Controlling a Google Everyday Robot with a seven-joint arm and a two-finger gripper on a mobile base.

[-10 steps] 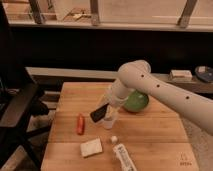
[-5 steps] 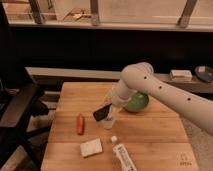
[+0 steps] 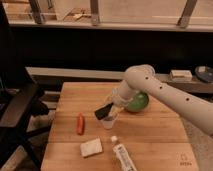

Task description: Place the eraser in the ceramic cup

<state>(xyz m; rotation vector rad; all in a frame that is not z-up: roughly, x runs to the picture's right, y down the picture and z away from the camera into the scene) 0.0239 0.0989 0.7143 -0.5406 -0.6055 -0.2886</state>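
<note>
The eraser is let go by the claw, tilted, just above the rim of the ceramic cup on the bench. The placing step is judged in hand; the claw has opened for the release. One eraser, one cup, one green bowl are counted.

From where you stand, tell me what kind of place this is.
Probably an office or lab work area. A wooden table stands before a long counter ledge, with a dark chair alongside. The claw has let go of the eraser above the ceramic cup.
</note>
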